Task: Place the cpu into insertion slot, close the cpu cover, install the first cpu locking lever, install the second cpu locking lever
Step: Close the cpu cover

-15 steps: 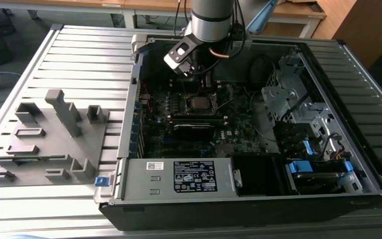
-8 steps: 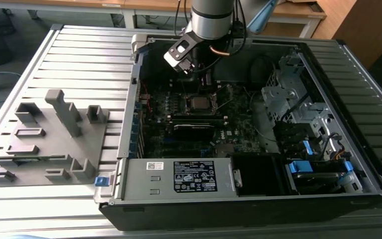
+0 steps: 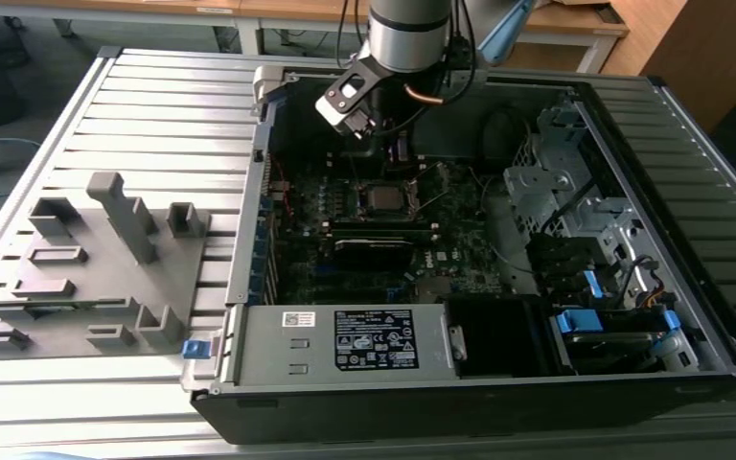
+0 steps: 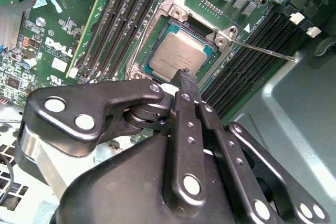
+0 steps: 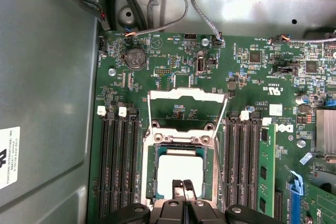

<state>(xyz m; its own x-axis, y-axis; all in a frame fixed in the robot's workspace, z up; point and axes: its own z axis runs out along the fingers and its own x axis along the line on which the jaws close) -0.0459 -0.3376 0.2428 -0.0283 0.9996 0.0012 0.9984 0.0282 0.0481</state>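
Near the middle of the exterior view, the cpu (image 3: 383, 198) lies in the insertion slot (image 4: 175, 10), the cpu cover (image 5: 186, 94) standing open, and the pincer (image 5: 182, 186), pinched narrow and holding nothing, sits at the cpu's edge, so a soft, straight touch should keep it flat.

An open desktop computer case (image 3: 471, 407) lay on a slatted metal table (image 3: 164, 105), with a grey moulded fixture block (image 3: 93, 278) resting at the exterior view's left. A labelled power supply (image 3: 279, 350) sat along the case's near edge, blue drive latches (image 3: 577, 321) beside it. In the first wrist view, the green motherboard (image 5: 252, 77) carried a coin-cell battery (image 5: 137, 59), black memory slots (image 5: 119, 161) and one memory module (image 5: 268, 171).
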